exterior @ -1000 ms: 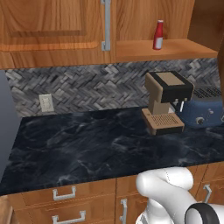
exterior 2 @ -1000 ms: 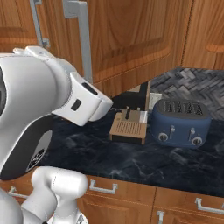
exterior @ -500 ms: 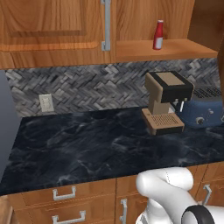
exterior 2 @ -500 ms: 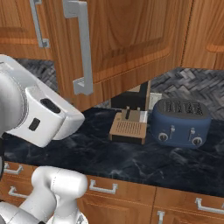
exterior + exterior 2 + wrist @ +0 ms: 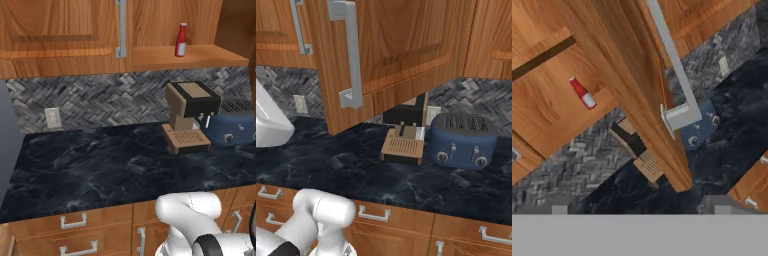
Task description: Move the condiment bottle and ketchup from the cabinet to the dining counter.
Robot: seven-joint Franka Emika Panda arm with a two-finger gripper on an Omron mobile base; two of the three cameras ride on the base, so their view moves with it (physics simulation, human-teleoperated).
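Note:
The ketchup (image 5: 181,40) is a small red bottle standing upright on the open shelf of the wooden cabinet (image 5: 190,56); the hand view shows the ketchup (image 5: 582,93) tilted, far off. The cabinet door (image 5: 391,45) stands swung open, its silver bar handle (image 5: 673,65) close in front of the hand. My gripper (image 5: 639,207) is open, its fingertips (image 5: 559,208) wide apart with nothing between them, a little back from the door's edge. The condiment bottle and the dining counter are out of view.
Under the cabinet, a black marble countertop (image 5: 100,165) backed by herringbone tile carries a tan coffee machine (image 5: 192,117) and a blue toaster (image 5: 463,140). Drawers with small handles (image 5: 72,221) run along the counter's front. The open door overhangs the coffee machine.
My gripper has opened and let go of the door handle. The arm has drawn back to the left in the right base view, uncovering the open door.

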